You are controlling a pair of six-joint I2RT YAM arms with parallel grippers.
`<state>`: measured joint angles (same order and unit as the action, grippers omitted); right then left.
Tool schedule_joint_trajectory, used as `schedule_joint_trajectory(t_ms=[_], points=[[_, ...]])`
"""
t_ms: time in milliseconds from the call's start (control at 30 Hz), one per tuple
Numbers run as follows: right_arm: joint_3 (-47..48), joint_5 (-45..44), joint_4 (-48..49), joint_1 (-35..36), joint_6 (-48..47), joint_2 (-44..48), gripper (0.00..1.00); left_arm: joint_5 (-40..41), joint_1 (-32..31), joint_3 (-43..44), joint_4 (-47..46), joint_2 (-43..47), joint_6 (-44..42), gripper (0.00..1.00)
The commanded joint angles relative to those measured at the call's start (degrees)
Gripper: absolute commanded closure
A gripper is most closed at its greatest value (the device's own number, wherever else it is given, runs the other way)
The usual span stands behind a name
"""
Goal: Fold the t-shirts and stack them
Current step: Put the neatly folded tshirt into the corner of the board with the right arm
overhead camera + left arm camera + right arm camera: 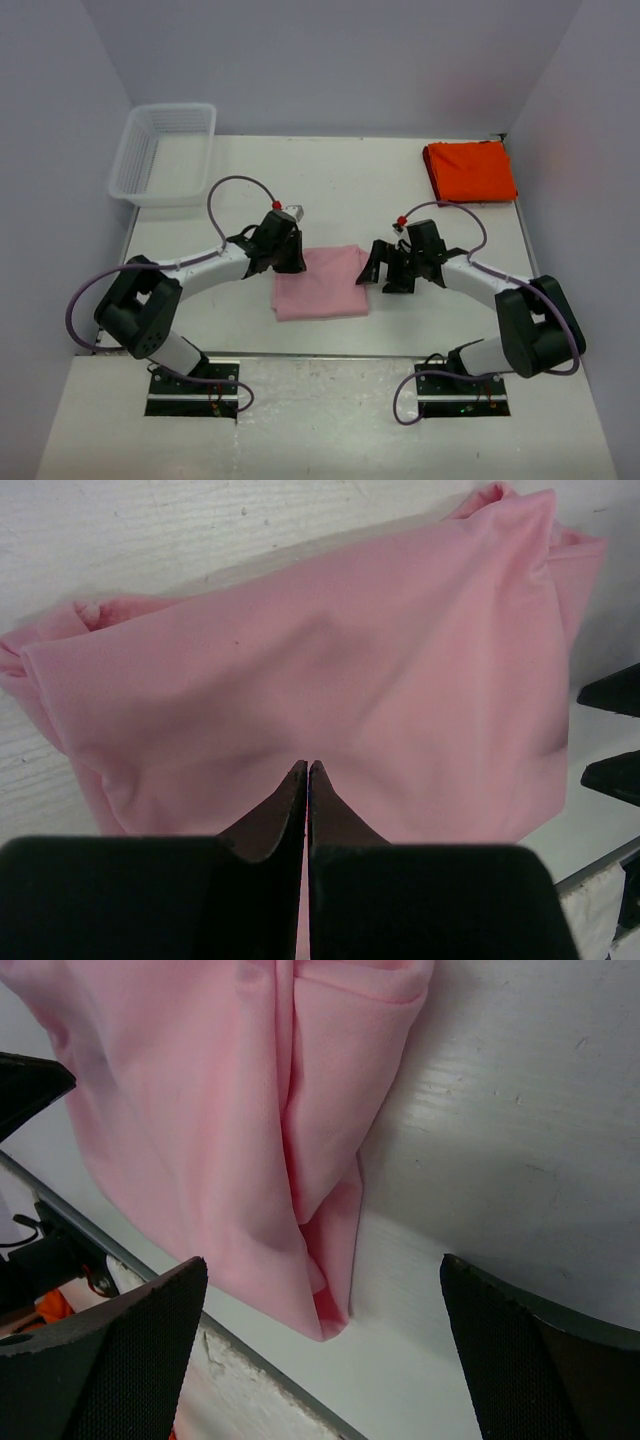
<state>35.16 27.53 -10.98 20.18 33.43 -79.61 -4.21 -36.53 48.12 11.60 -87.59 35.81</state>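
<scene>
A light pink cloth t-shirt (320,283) lies folded into a rough rectangle at the centre of the white surface (340,200), between the two robot arms. Seen from the top camera, the left hand (290,264) sits at the shirt's 10 o'clock corner. The right hand (382,275) sits just off its 3 o'clock edge.

The left wrist camera shows the left hand (307,770) clenched, its two dark fingers pressed together and their tips over the pink shirt (320,680). Whether any cloth is pinched between them cannot be told. The fabric there is smooth on top, with bunched folds along its 9 o'clock side.

The right wrist camera shows the right hand (322,1263) released. Its fingers (130,1340) are spread wide and grasp nothing, and they sit on either side of the lower corner of the pink shirt (250,1110). A long crease runs down the cloth toward 6 o'clock.

A bright orange-red cloth t-shirt (470,170) lies folded flat at 2 o'clock on the surface, well apart from the pink one and close to the right wall. A white plastic mesh basket (125,165) stands at 10 o'clock, in the far left corner.
</scene>
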Motion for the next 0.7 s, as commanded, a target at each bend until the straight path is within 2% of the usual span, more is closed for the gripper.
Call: schedule_joint_trajectory(t_ms=[0, 667], points=[[1.67, 2.97, 3.6, -0.23, 1.73, -1.24, 0.01, -0.1, -0.38, 2.16, -1.75, -1.18, -0.39, 0.99], [1.67, 1.74, 9.66, -0.67, 6.21, -11.44, 0.01, 0.43, -0.47, 2.07, -2.81, -7.07, -1.18, 1.0]])
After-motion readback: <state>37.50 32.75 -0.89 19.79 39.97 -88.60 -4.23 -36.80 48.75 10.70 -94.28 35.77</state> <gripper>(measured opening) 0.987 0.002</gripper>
